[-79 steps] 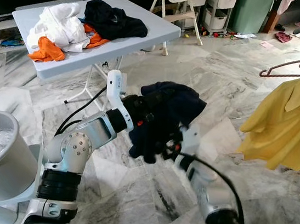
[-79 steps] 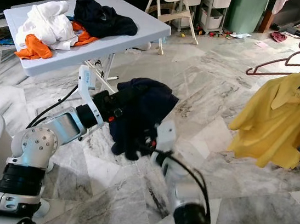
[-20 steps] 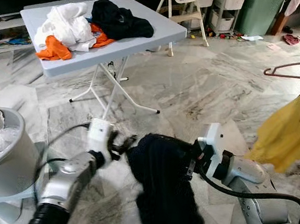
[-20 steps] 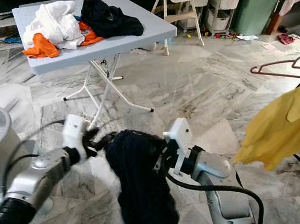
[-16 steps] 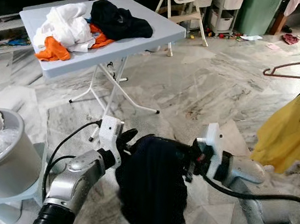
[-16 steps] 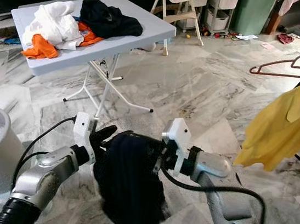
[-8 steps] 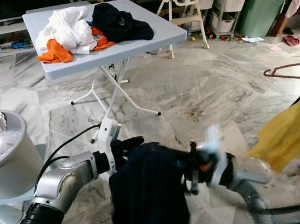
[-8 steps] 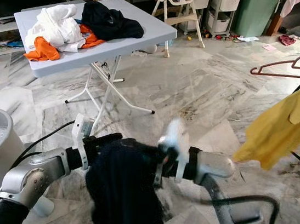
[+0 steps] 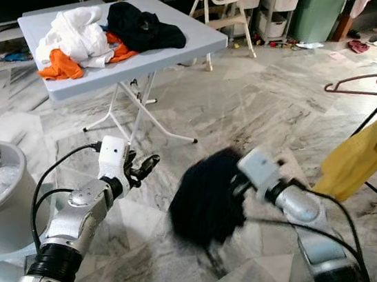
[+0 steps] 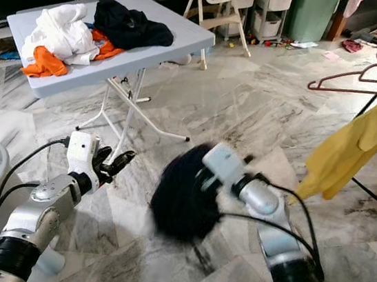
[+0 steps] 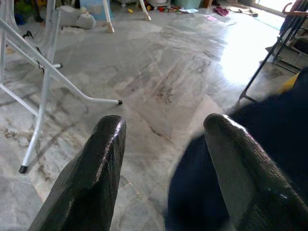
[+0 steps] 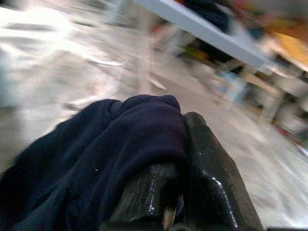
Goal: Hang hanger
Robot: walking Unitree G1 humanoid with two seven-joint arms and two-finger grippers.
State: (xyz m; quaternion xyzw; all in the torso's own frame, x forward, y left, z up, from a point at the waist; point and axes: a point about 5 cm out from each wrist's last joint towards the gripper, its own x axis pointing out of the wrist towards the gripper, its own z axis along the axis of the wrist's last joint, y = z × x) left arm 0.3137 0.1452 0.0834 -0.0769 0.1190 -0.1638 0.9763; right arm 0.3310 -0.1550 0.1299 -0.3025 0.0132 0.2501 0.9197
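Above the marble floor [image 9: 263, 102], mid-air: dark garment [image 9: 207, 202], soft, limp, light (blurred; any hanger inside apparently hidden). Right gripper [image 12: 185, 159] clamped on bunched fabric. Left gripper [image 11: 163, 159] spread, empty. Best hold: collar or shoulders. Empty hanger [image 9: 370, 80] well apart.

A garment [image 9: 207, 198] hangs between the arms, a clothes-laden folding table [image 9: 188, 40] behind them.

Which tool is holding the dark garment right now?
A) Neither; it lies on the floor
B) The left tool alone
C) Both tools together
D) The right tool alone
D: the right tool is shut on the dark garment, which hangs above the floor, while the left tool is open and apart from it.
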